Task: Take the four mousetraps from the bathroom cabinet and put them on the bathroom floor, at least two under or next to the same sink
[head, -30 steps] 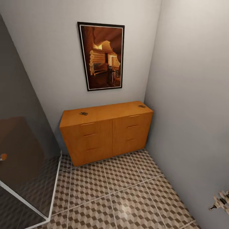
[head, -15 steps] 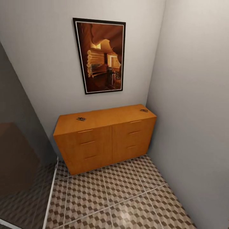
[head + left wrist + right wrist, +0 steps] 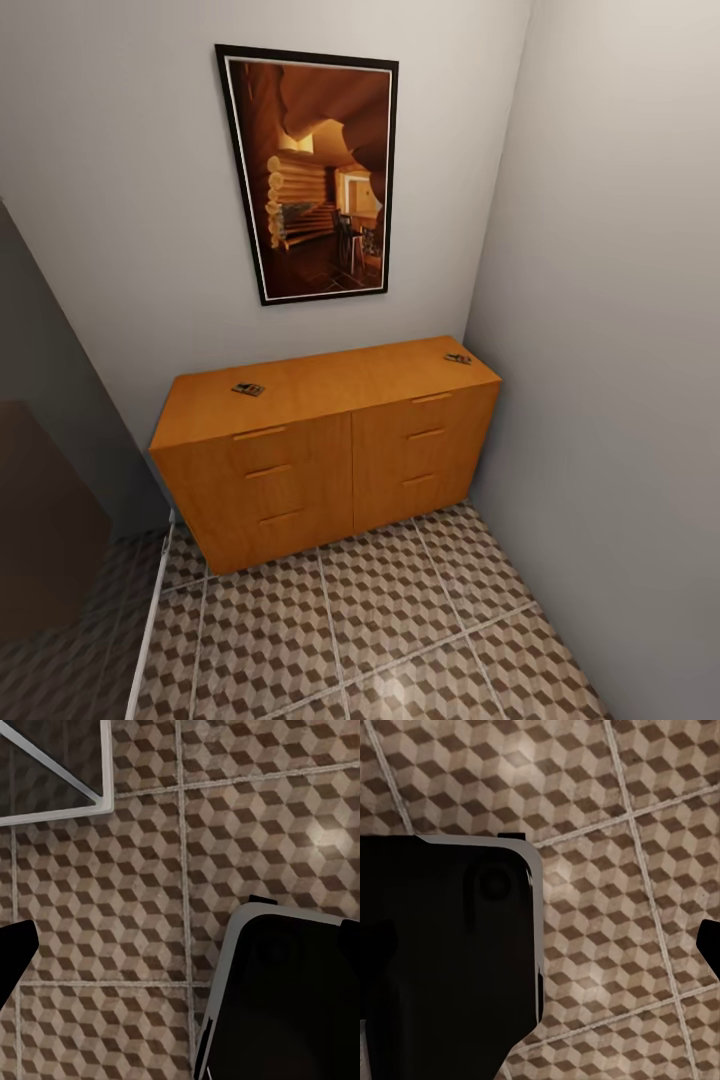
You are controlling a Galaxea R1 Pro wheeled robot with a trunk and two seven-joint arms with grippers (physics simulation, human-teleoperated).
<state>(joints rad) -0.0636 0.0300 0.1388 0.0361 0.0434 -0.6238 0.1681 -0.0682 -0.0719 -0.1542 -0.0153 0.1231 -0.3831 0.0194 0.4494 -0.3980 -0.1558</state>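
View nearer the cabinet, two mousetraps on top (hands elsewhere)

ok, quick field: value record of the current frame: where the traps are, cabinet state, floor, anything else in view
mousetraps visible: two, both on the cabinet top
left mousetrap: set back from the front edge, above the left drawer column
right mousetrap: at the right rear corner, near the side wall
cabinet: orange wood, six drawer fronts, all shut, set in the room corner
bathroom floor: cube-pattern tiles, no trap on the part shown
framed picture: on the wall above the cabinet
grippers: state not readable; the wrist views look down at tile past dark robot parts
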